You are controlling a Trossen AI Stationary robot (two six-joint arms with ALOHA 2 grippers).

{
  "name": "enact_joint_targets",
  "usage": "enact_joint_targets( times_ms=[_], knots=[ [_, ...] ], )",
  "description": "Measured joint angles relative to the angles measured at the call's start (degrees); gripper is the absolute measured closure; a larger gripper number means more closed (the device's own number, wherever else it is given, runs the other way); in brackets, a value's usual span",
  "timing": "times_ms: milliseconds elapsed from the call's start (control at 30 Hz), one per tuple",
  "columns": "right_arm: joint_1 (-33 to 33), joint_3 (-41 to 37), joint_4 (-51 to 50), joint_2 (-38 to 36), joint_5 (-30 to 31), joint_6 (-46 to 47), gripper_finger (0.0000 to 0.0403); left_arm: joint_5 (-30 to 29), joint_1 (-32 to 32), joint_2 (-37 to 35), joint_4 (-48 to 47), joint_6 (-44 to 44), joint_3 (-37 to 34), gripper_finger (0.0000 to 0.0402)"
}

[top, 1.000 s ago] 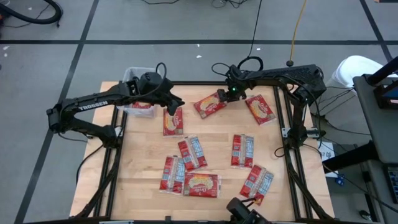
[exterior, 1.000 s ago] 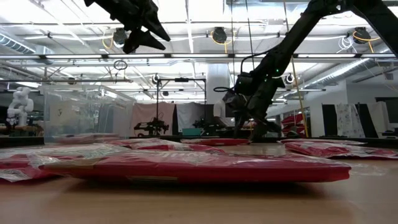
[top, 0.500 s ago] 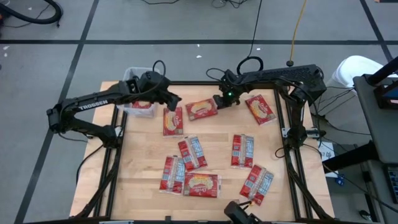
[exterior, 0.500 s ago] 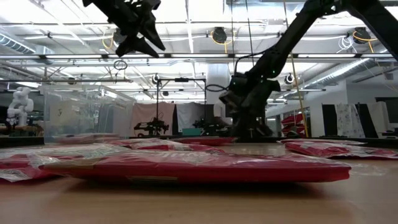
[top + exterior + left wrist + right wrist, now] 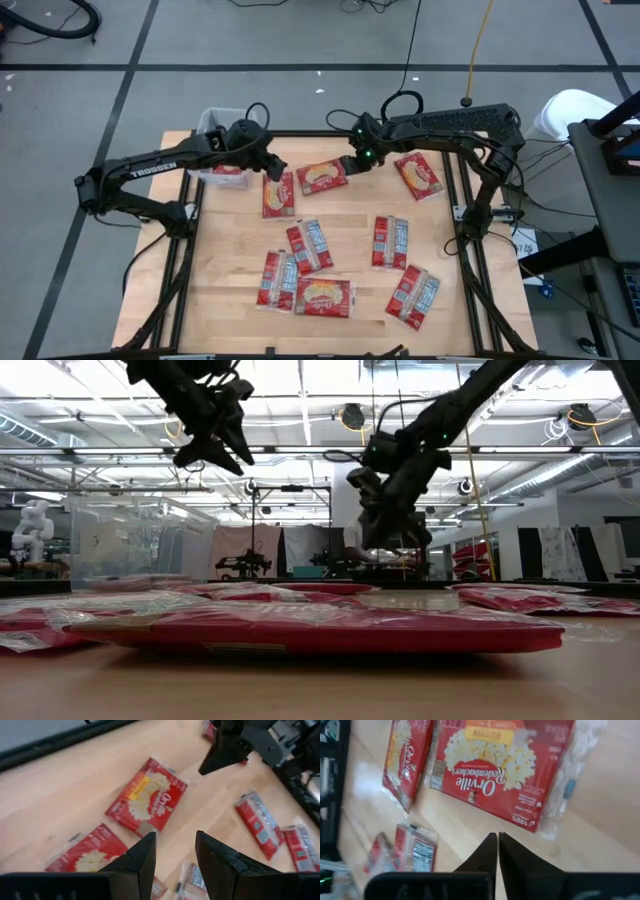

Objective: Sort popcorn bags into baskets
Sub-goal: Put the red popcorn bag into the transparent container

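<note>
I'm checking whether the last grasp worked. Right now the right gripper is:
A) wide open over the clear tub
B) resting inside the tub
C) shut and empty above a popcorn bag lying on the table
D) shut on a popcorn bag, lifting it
C: the right gripper has its fingers pressed together with nothing between them, and the popcorn bag lies flat on the table beneath it.

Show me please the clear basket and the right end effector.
clear basket (image 5: 207, 122): high view, on its rim at the far left corner.
right end effector (image 5: 498, 851): right wrist view, between its shut fingertips.
</note>
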Motion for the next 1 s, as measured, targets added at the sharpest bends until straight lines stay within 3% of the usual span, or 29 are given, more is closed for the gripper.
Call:
enact_joint_targets(
  times_ms=[167, 467, 700, 867, 1000],
  knots=[
    [1.35, 0.07, 3.03, -1.18, 4.24, -3.27, 0.0325, 1.00, -1.90, 1.10, 8.00, 0.59, -2.86, 0.0261],
    [2.50, -3.78, 2.01, -1.07, 3.80, -6.53, 0.0208, 1.74, -2.80, 14.12, 12.80, 6.69, -1.71, 0.0261],
    [6.48, -8.96, 4.36, -1.07, -2.28, 1.14, 0.0193, 0.32, -2.31, 25.52, 22.10, 11.41, -1.62, 0.0261],
    [9.65, -9.73, 4.69, -1.09, -0.17, 5.99, 0.0193, -0.17, -2.10, 31.37, 30.00, 16.12, -1.58, 0.0261],
    [11.97, -9.73, 5.06, -1.42, 2.30, 2.40, 0.0193, -0.16, -2.20, 34.00, 29.22, 20.26, -1.60, 0.0261]
  ],
)
